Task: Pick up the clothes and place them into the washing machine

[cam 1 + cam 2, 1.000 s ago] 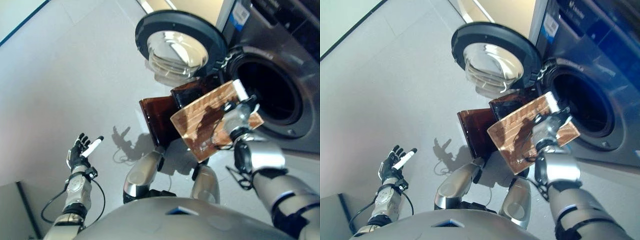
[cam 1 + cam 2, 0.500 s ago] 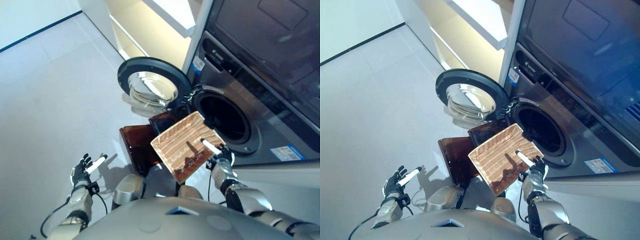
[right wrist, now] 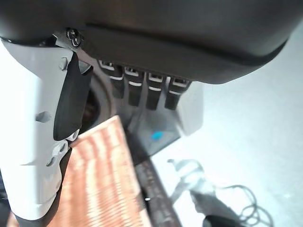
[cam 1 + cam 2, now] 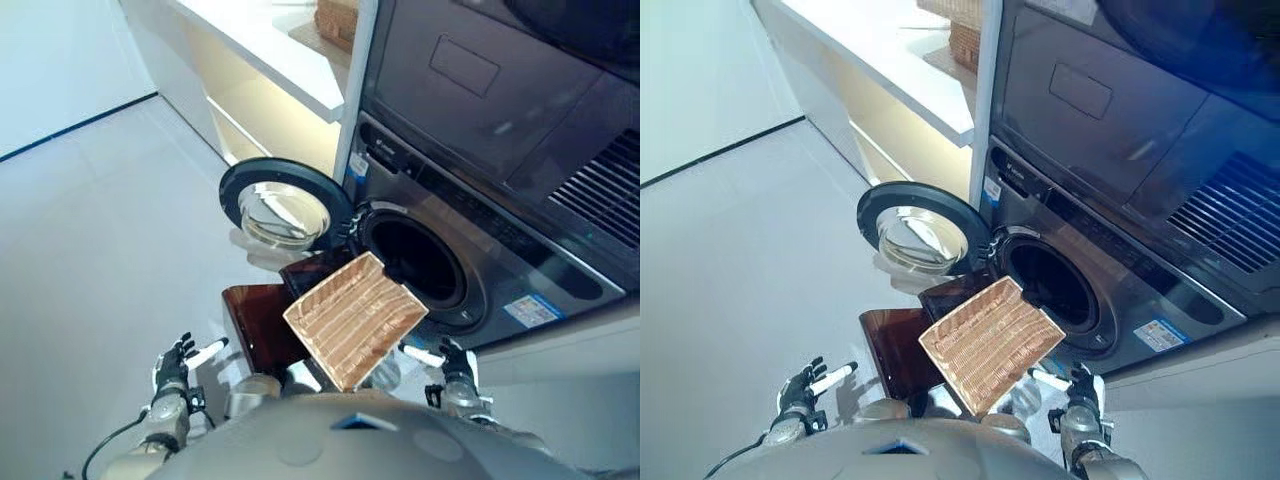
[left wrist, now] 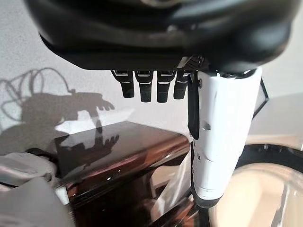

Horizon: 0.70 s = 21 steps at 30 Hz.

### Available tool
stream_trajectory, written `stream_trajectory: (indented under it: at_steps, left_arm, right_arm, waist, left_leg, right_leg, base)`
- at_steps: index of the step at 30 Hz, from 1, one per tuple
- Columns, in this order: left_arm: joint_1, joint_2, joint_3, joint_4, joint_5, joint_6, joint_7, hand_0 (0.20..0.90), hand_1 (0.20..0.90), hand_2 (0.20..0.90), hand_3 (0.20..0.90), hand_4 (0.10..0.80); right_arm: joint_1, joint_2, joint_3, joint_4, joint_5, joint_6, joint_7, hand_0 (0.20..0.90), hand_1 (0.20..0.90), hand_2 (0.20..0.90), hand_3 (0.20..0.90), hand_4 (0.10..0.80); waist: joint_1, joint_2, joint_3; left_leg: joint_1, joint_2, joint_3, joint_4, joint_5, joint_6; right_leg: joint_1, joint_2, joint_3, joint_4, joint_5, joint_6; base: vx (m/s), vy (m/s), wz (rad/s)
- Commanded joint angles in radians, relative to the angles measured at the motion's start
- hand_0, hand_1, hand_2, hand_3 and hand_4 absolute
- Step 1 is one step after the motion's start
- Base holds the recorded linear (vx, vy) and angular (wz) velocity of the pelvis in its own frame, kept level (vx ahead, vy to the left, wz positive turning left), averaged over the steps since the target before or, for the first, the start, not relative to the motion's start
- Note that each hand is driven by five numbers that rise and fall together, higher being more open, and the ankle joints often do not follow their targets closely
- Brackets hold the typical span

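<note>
**Below the open drum: basket up, no clothes in hand**

Before the dark grey front-loading washing machine [image 4: 470,250] its round black-rimmed glass door [image 4: 285,205] stands swung wide to the left, and the drum mouth looks dark; whether any garment lies inside cannot be told. A tan woven rectangular basket [image 4: 352,318] sits tilted at the mouth's lower left, over a dark brown glossy box [image 4: 255,325]. No clothes show in any view, nor on the basket's visible face. The left hand [image 4: 175,362] hangs low over the floor, fingers straight and holding nothing; the right hand [image 4: 1077,385] is low beside the basket, fingers likewise relaxed and empty. The risk, as I judge it: neither hand grips the tilted basket, so a reach past it could knock it off the box, and a hand might strike the open door
</note>
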Motion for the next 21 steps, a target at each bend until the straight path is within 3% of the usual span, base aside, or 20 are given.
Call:
stream_trajectory:
  at_steps: [1, 4, 5, 8, 9, 10, 12, 14, 16, 21]
  left_arm:
    - [-0.061, 0.041, -0.008, 0.002, 0.030, -0.048, -0.003, 0.900, 0.900, 0.900, 0.900, 0.800]
    - [-0.060, 0.045, -0.013, -0.007, 0.024, -0.048, -0.006, 0.900, 0.900, 0.900, 0.900, 0.800]
    - [-0.065, 0.045, -0.019, -0.006, 0.025, -0.047, -0.005, 0.900, 0.900, 0.900, 0.900, 0.800]
    - [-0.075, 0.036, -0.034, -0.005, 0.033, -0.047, 0.001, 0.900, 0.900, 0.900, 0.900, 0.800]
    - [-0.095, 0.025, -0.049, -0.002, 0.040, -0.044, 0.006, 0.900, 0.900, 0.900, 0.900, 0.800]
    - [-0.096, 0.025, -0.049, -0.001, 0.040, -0.044, 0.007, 0.900, 0.900, 0.900, 0.900, 0.800]
    - [-0.099, 0.015, -0.060, -0.001, 0.049, -0.046, 0.013, 0.900, 0.900, 0.900, 0.900, 0.800]
    - [-0.107, 0.008, -0.074, 0.003, 0.055, -0.043, 0.017, 0.900, 0.900, 0.900, 0.900, 0.800]
    - [-0.123, 0.003, -0.088, 0.006, 0.059, -0.041, 0.019, 0.900, 0.900, 0.900, 0.900, 0.800]
    - [-0.146, -0.013, -0.120, -0.007, 0.062, -0.041, 0.013, 0.900, 0.900, 0.900, 0.900, 0.800]
  right_arm:
    - [0.005, -0.055, 0.030, -0.044, -0.098, -0.017, -0.044, 0.900, 0.900, 0.900, 0.900, 0.800]
    - [0.011, -0.056, 0.060, -0.029, -0.159, -0.003, -0.060, 0.900, 0.900, 0.900, 0.900, 0.800]
    - [0.016, -0.056, 0.069, -0.025, -0.175, -0.003, -0.064, 0.900, 0.900, 0.900, 0.900, 0.800]
    - [0.015, -0.058, 0.074, -0.018, -0.189, -0.002, -0.079, 0.900, 0.900, 0.900, 0.900, 0.800]
    - [-0.003, -0.072, 0.065, -0.018, -0.179, -0.006, -0.093, 0.900, 0.900, 0.900, 0.900, 0.800]
    - [-0.004, -0.072, 0.064, -0.017, -0.179, -0.006, -0.093, 0.900, 0.900, 0.900, 0.900, 0.800]
    - [-0.014, -0.079, 0.062, -0.022, -0.169, -0.008, -0.098, 0.900, 0.900, 0.900, 0.900, 0.800]
    - [-0.013, -0.076, 0.048, -0.030, -0.140, -0.011, -0.098, 0.900, 0.900, 0.900, 0.900, 0.800]
    - [-0.007, -0.073, 0.037, -0.036, -0.122, -0.013, -0.098, 0.900, 0.900, 0.900, 0.900, 0.800]
    - [0.009, -0.067, 0.017, -0.036, -0.104, -0.011, -0.098, 0.900, 0.900, 0.900, 0.900, 0.800]
  waist:
    - [0.014, -0.006, -0.026]
    - [0.016, -0.004, -0.015]
    - [0.017, 0.000, -0.006]
    - [0.014, 0.004, -0.001]
    - [0.001, -0.006, 0.024]
    - [0.001, -0.006, 0.026]
    - [-0.018, -0.028, 0.034]
    - [-0.063, -0.052, 0.018]
    - [-0.088, -0.059, 0.009]
    - [-0.129, -0.047, -0.029]
  left_leg:
    - [-0.040, -0.002, 0.021, 0.057, -0.009, -0.054]
    - [-0.049, 0.024, -0.002, 0.070, 0.011, -0.074]
    - [-0.069, 0.041, -0.025, 0.058, 0.044, -0.096]
    - [-0.109, 0.054, -0.049, 0.042, 0.078, -0.116]
    - [-0.144, 0.055, 0.004, 0.099, 0.062, -0.107]
    - [-0.145, 0.054, 0.004, 0.105, 0.056, -0.106]
    - [-0.137, 0.068, 0.110, 0.197, -0.011, -0.088]
    - [-0.065, 0.132, 0.267, 0.282, -0.060, -0.074]
    - [-0.020, 0.157, 0.292, 0.379, -0.087, -0.074]
    - [0.082, 0.128, 0.276, 0.337, -0.117, -0.076]
  right_leg:
    - [-0.062, 0.050, 0.013, 0.048, 0.022, -0.013]
    - [-0.046, 0.081, 0.008, 0.048, 0.013, -0.030]
    - [-0.044, 0.099, 0.000, 0.028, 0.015, -0.038]
    - [-0.042, 0.104, -0.019, -0.012, 0.021, -0.041]
    - [-0.052, 0.082, -0.035, -0.024, 0.041, -0.039]
    - [-0.050, 0.082, -0.035, -0.023, 0.039, -0.039]
    - [-0.074, 0.053, -0.052, -0.014, 0.055, -0.035]
    - [-0.106, 0.033, -0.085, 0.007, 0.061, -0.040]
    - [-0.115, 0.030, -0.110, 0.019, 0.061, -0.043]
    - [-0.146, 0.032, -0.135, 0.032, 0.074, -0.029]
  base:
    - [-0.073, -0.141, -0.05]
    - [-0.132, -0.183, -0.02]
    - [-0.159, -0.169, 0.05]
    - [-0.250, -0.124, 0.40]
    - [-0.199, -0.037, 0.54]
    - [-0.287, -0.044, 0.74]
    - [-0.192, -0.020, 0.61]
    - [-0.233, -0.024, 0.30]
    - [-0.136, -0.004, 0.63]
    - [-0.056, 0.085, 0.52]
